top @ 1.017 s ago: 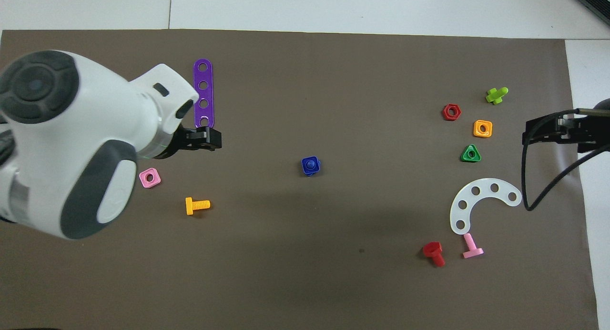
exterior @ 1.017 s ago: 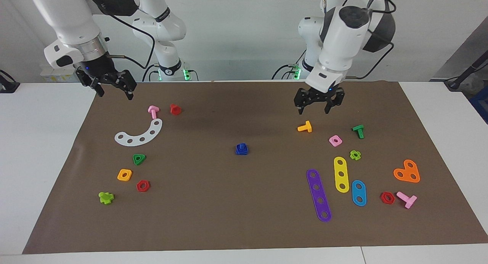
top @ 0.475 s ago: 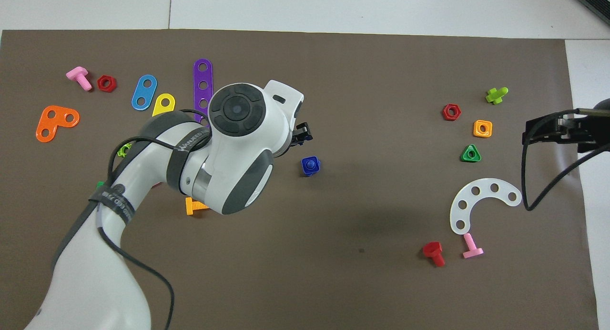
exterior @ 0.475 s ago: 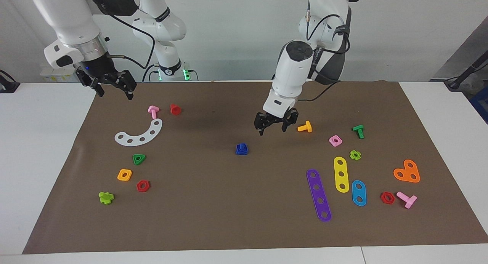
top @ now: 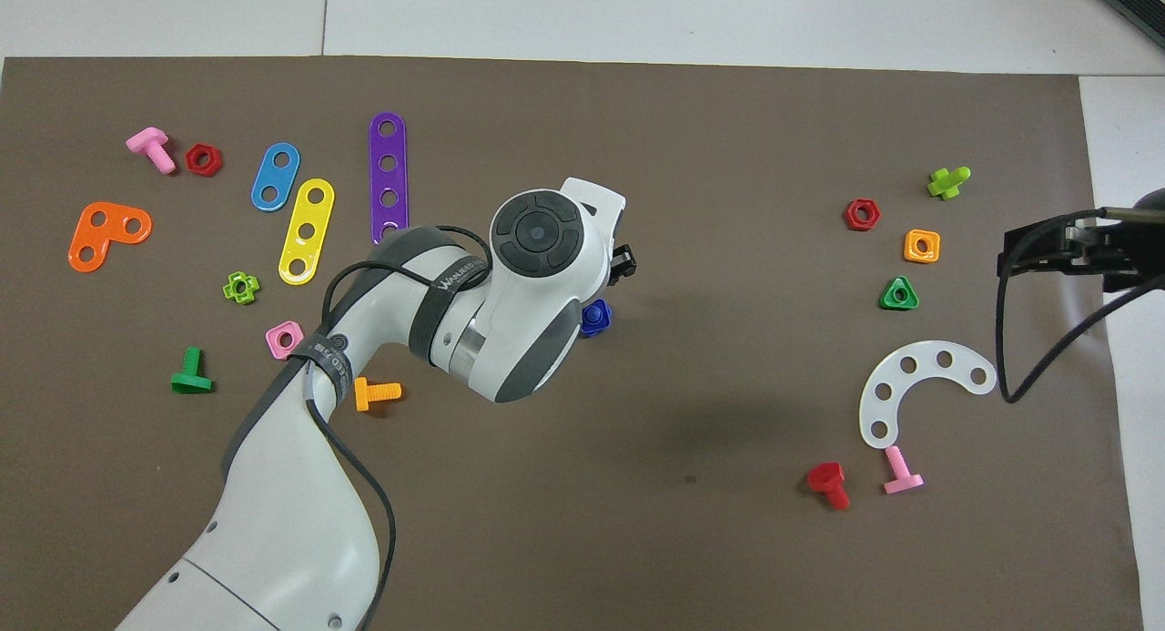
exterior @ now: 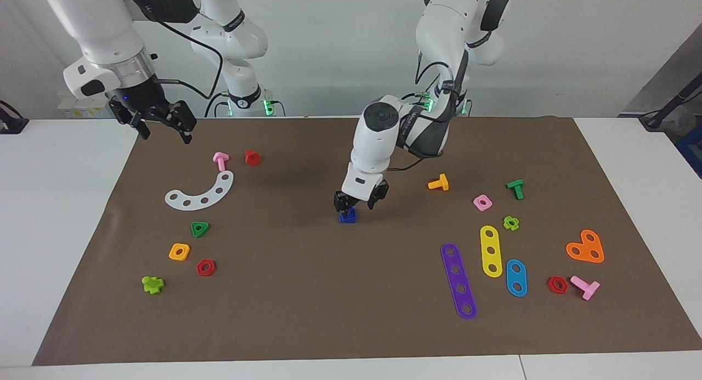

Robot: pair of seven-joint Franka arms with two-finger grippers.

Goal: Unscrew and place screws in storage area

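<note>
The royal-blue screw (exterior: 347, 217) stands in the middle of the brown mat (exterior: 329, 303), and I cannot tell it apart from the blue nut it sits in. In the overhead view the blue screw (top: 596, 318) peeks out from under the left wrist. My left gripper (exterior: 358, 201) is open and hangs low over the screw, one finger right above it; I cannot tell if it touches. My right gripper (exterior: 163, 125) is open and empty, waiting over the mat's side edge at the right arm's end; it also shows in the overhead view (top: 1047, 249). Plain mat (top: 637, 139) is the storage area.
An orange bolt (exterior: 439, 183), pink nut (exterior: 482, 203), green bolt (exterior: 515, 188) and several coloured strips (exterior: 491, 250) lie toward the left arm's end. A white curved strip (exterior: 202, 194), pink bolt (exterior: 220, 160), red bolt (exterior: 252, 157) and several nuts (exterior: 179, 251) lie toward the right arm's end.
My left arm has swung from over the orange bolt toward the mat's middle and come down over the blue screw. The right arm has not moved.
</note>
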